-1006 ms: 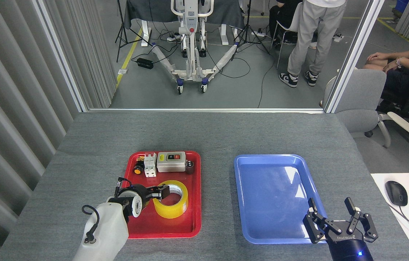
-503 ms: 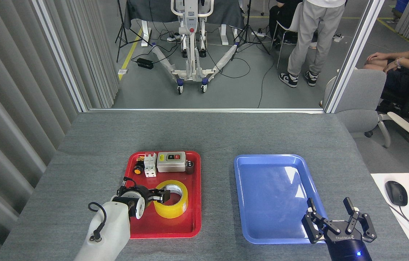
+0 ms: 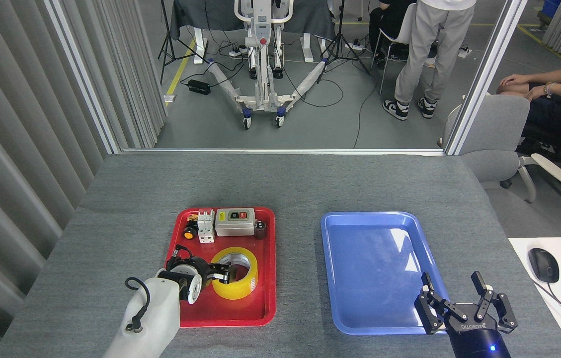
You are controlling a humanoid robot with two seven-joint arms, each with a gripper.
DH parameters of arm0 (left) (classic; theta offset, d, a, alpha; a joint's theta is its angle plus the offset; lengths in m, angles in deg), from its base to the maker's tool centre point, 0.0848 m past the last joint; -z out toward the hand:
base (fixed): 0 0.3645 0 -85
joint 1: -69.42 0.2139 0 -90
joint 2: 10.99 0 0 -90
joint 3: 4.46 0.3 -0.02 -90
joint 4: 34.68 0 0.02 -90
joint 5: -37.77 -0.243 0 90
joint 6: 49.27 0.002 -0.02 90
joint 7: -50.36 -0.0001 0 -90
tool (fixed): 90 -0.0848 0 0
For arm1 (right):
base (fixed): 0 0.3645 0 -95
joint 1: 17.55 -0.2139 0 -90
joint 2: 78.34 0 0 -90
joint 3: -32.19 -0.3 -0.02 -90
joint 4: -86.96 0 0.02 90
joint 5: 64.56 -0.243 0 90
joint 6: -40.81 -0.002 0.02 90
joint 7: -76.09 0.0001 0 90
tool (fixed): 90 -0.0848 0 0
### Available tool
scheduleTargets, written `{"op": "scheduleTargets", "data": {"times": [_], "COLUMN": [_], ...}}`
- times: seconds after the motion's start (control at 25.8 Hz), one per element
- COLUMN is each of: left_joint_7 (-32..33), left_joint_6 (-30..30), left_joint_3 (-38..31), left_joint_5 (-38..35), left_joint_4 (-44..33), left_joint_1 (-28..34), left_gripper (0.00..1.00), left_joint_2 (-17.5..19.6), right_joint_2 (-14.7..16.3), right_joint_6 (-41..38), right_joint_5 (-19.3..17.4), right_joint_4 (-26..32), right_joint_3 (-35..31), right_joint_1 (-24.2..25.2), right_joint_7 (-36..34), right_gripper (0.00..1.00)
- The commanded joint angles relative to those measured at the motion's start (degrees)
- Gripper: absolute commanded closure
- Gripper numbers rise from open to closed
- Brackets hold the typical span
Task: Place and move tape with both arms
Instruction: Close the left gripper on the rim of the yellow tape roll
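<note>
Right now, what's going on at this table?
The left gripper is at the tape, which lies flat in the red tray; its fingers reach over the roll's near rim, but a firm grasp can't be confirmed. The right gripper hangs open at the empty blue tray's near corner.

"ROBOTIQ" reads upside down on the right tool point(image 3: 464, 304).

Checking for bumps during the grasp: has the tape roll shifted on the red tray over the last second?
No. The tape roll sits at the same spot on the red tray, same gap below the grey switch box.
</note>
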Motion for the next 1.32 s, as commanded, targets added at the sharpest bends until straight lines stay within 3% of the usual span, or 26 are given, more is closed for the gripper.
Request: {"op": "scheduleTargets", "data": {"times": [0.0,0.27,0.35,0.5,0.93,1.12,1.28], "left_joint_7": [-0.01,0.16,0.25,2.8,4.73,4.91,4.91], "left_joint_6": [-0.51,-0.95,-2.62,-5.61,-6.49,-6.31,-5.43], "left_joint_3": [0.14,0.14,0.14,0.05,-0.92,-4.08,-7.42], "left_joint_5": [-0.16,-0.34,-0.34,-0.34,1.69,12.41,24.36], "left_joint_4": [0.22,0.48,0.48,0.39,-0.66,-4.0,-6.37], "left_joint_1": [-0.02,-0.02,0.07,0.16,0.25,0.69,1.65], "left_gripper": [0.12,0.22,0.29,0.53,0.81,0.91,0.91], "left_joint_2": [0.13,0.39,0.57,0.83,0.83,1.01,1.89], "right_joint_2": [0.05,0.14,0.05,0.23,0.31,0.31,0.31], "right_joint_6": [-0.03,-0.12,-0.12,-0.12,-0.12,-0.12,-0.12], "right_joint_5": [0.0,0.0,0.0,0.0,0.0,0.0,0.0], "right_joint_4": [-0.25,-0.69,-0.69,-0.78,-1.92,-1.92,-2.01], "right_joint_3": [0.0,0.0,0.0,0.0,0.0,0.0,0.0], "right_joint_1": [0.0,0.0,0.0,0.0,0.18,0.18,0.09], "right_joint_7": [0.14,0.14,0.14,0.14,-0.21,-0.21,-0.21], "right_gripper": [0.0,0.0,0.0,0.0,0.0,0.0,0.0]}}
